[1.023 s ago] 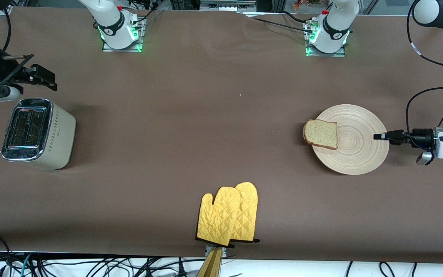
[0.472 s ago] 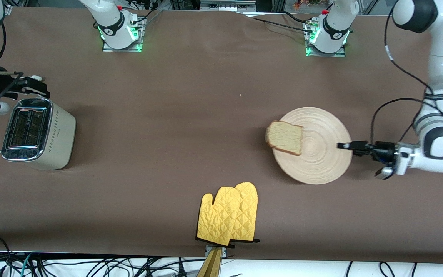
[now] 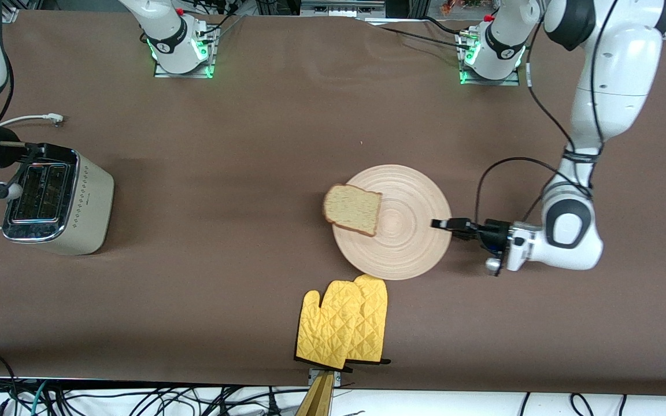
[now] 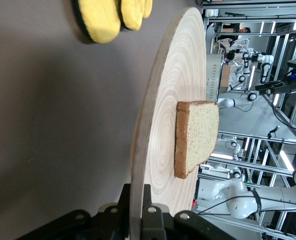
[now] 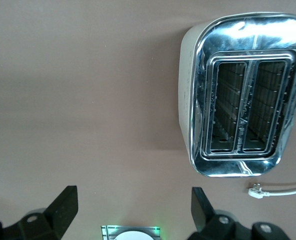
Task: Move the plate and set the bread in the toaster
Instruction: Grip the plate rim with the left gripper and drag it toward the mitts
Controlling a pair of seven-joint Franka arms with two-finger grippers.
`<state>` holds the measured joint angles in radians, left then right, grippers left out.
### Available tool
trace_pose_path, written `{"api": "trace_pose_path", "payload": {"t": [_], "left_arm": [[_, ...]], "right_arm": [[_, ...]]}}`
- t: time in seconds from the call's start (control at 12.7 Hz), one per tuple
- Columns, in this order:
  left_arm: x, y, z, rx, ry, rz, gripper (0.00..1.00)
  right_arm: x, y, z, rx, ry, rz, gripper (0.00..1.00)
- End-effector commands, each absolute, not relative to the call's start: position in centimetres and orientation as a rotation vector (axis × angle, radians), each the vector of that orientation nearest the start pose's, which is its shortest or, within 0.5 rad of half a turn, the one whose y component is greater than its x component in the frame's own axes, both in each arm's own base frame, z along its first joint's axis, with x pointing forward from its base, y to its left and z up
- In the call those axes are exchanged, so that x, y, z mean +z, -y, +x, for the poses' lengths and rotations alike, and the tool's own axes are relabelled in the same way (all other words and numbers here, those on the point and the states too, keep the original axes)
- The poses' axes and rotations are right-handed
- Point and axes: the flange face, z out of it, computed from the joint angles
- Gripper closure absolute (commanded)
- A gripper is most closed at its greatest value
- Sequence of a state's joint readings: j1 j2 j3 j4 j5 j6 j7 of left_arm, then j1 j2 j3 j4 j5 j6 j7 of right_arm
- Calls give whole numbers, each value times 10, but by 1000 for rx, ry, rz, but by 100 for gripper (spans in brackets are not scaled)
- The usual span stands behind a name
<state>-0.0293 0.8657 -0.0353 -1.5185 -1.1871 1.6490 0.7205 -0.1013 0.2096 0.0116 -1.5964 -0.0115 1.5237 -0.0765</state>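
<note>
Plate: stiff, light wood; left gripper clamps its rim at 3 o'clock. Bread loose, overhangs 9 o'clock. Right gripper wide open, empty, over toaster.

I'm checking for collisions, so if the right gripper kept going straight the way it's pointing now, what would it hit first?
The right gripper, open, points down beside the toaster. Straight on, it would likely meet bare table, though one finger may pass close to the toaster.

Wooden plate, round, ring-grooved, mid-bench, level. Bread: one speckled slice, darker crust, flat on plate, overhanging the rim toward the toaster. Toaster cream, chrome top, both slots empty, upright at right arm's end.
</note>
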Motion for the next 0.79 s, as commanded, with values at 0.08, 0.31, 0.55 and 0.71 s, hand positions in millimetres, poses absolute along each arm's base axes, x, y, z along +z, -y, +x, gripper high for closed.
{"api": "trace_pose_path", "payload": {"t": [0.08, 0.31, 0.55, 0.71], "left_arm": [[126, 214, 634, -225, 134, 1816, 100], [110, 257, 623, -202, 132, 1838, 100], [105, 264, 620, -196, 137, 1869, 91], [97, 268, 615, -213, 138, 1876, 65]], "right_arm": [[451, 39, 604, 515, -27, -2960, 0], [425, 23, 613, 532, -46, -2826, 0], [389, 9, 620, 583, -51, -2752, 0], [368, -21, 625, 607, -30, -2679, 0]]}}
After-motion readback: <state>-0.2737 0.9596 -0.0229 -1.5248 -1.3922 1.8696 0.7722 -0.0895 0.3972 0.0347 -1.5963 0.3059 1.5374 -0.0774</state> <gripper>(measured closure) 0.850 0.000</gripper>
